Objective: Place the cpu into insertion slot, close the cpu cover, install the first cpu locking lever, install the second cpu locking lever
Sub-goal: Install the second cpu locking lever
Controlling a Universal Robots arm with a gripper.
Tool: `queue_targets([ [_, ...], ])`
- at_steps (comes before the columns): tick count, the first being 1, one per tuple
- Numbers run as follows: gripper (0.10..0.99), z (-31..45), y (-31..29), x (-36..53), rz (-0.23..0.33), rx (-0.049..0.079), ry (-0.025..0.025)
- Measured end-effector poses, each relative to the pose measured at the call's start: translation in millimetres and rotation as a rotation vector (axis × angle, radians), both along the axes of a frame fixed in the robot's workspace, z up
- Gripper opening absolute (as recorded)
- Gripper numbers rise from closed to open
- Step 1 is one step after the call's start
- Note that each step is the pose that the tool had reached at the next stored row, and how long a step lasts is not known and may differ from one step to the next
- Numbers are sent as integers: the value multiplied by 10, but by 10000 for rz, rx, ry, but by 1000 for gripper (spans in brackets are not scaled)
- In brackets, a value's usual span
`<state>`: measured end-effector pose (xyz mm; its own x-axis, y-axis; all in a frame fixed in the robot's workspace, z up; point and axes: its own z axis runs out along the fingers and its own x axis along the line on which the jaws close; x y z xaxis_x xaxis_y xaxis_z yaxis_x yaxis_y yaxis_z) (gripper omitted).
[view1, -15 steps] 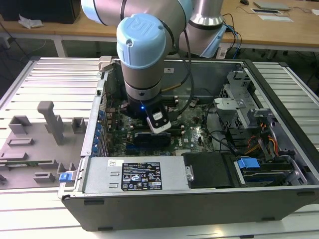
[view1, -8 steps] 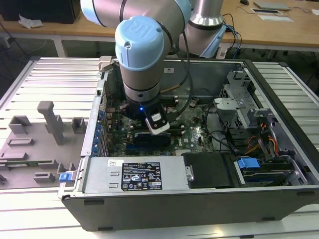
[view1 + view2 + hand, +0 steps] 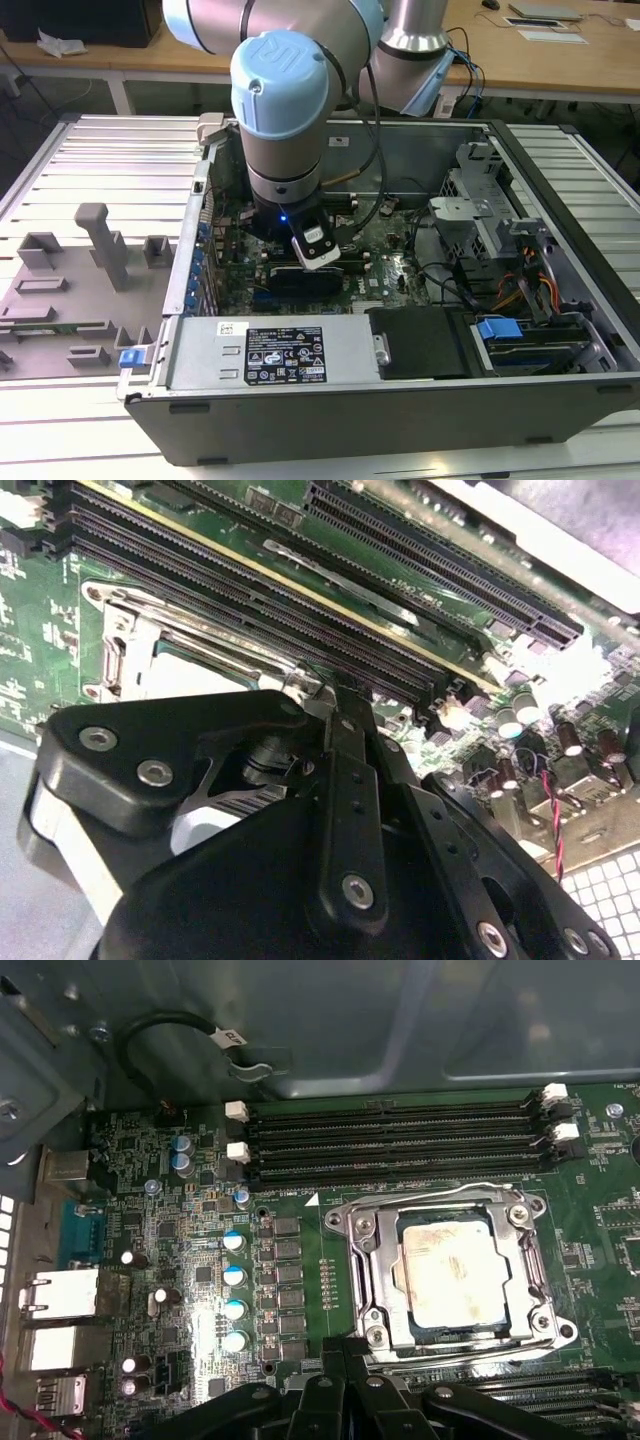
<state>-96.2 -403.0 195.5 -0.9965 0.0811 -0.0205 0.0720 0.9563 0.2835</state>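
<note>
While the cpu sat in the insertion slot under the closed cpu cover, the gripper hovered at the socket's edge, fingers apparently together.

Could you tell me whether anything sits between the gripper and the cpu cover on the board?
Nothing visible does. In the first wrist view the cpu cover lies flat around the cpu, with open board between it and the gripper right beside it.
</note>
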Motion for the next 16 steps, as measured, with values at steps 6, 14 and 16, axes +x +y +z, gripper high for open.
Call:
queue_targets([
  [6,106,284,8,0,1,-17,1],
  [14,106,284,9,231,-64,-138,67],
  [16,106,284,12,272,-101,-326,92],
])
